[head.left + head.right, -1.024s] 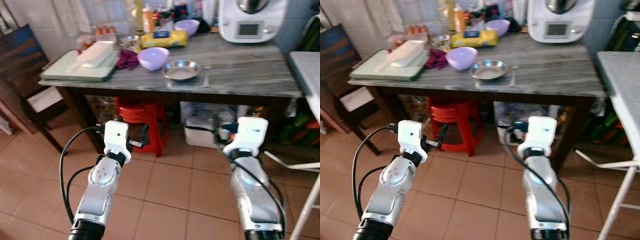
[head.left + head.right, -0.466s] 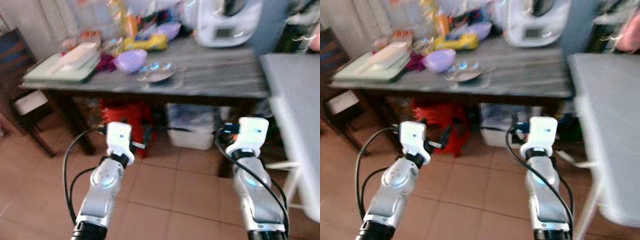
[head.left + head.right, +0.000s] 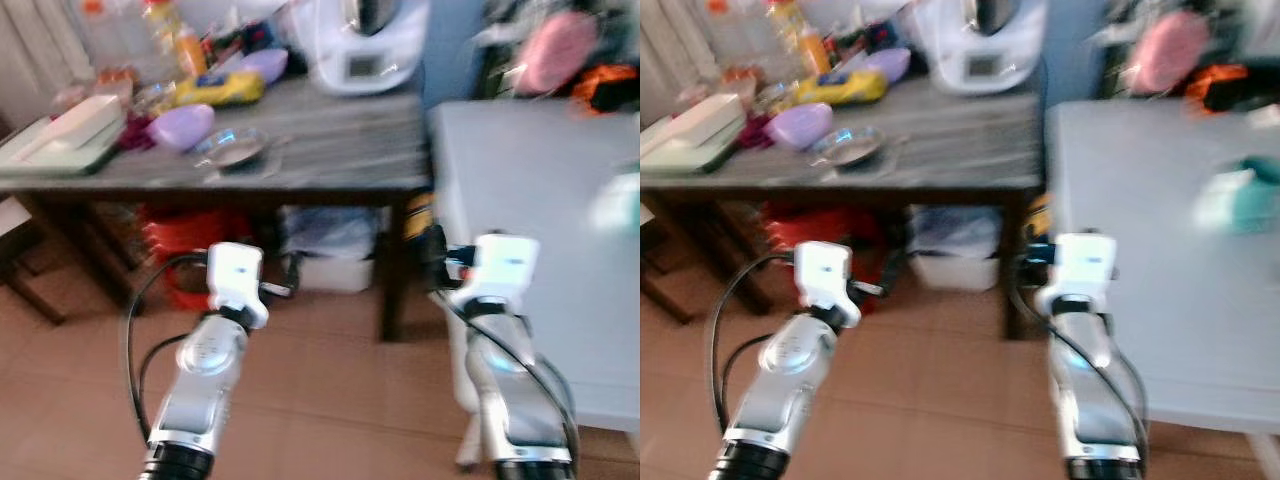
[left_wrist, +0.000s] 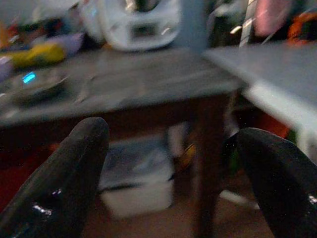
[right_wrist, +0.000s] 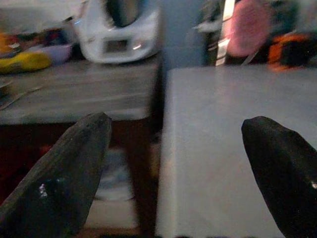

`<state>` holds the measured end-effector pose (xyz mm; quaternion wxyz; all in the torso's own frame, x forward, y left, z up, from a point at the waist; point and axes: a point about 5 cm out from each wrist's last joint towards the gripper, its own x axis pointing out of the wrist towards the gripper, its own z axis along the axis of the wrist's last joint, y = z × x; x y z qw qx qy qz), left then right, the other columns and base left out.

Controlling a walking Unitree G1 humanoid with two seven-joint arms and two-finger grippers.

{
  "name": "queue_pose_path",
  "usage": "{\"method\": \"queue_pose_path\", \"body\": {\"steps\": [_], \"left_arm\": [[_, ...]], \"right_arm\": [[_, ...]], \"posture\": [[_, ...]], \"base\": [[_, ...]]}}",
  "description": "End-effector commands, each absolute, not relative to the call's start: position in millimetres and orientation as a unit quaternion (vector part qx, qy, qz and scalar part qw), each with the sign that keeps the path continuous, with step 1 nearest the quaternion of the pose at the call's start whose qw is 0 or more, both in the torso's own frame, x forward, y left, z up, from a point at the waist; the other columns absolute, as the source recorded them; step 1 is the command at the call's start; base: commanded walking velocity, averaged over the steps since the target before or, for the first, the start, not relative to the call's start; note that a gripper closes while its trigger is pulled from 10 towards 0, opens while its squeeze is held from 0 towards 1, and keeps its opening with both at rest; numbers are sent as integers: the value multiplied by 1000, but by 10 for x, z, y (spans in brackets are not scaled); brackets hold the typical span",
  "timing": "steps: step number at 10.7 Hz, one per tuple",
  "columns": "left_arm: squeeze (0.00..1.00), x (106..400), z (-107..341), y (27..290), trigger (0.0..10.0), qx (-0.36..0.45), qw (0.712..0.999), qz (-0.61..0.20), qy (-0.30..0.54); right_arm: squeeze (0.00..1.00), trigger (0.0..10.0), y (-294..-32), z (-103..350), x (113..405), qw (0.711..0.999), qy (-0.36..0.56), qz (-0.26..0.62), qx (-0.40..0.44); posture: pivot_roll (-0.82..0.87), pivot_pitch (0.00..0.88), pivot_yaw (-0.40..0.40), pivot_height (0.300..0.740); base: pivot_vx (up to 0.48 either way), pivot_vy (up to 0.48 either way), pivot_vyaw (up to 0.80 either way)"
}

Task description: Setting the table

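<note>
Both arms raised forward, fingers spread, nothing held.

The left arm and right arm reach forward side by side at about the same height, wrists level. The left gripper has its fingers wide apart; the right gripper likewise, fingers parted and empty.

Motion blur is smearing everything my head camera is taking in; the grey table and the white table to the right are showing soft edges. The clutter at the far left is blurred but keeping its colours. Glare is glinting on the metal bowl. My wrist views are running dimmer, with my black fingers looming out of focus near the lens.
</note>
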<state>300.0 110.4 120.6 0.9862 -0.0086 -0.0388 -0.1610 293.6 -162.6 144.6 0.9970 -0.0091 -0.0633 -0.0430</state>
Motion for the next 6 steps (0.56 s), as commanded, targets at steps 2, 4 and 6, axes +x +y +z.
{"method": "queue_pose_path", "body": {"steps": [2, 4, 6], "left_arm": [[0, 3007, 1269, 1170, 10000, -8, 987, -156, -44], [0, 3004, 1251, 1168, 10000, -8, 987, -157, -41], [0, 2998, 1245, 1172, 10000, -8, 987, -156, -36]], "right_arm": [[0, 10000, -1543, 1460, 2936, 997, -64, -32, 0], [0, 10000, -1539, 1461, 2929, 997, -65, -30, -3], [0, 10000, -1541, 1454, 2921, 998, -63, -30, -4]], "posture": [[-186, 64, 118, 740], [-187, 69, 118, 740], [-188, 73, 119, 740]], "base": [[0, -480, 0], [0, -480, 0], [0, -480, 0]]}}
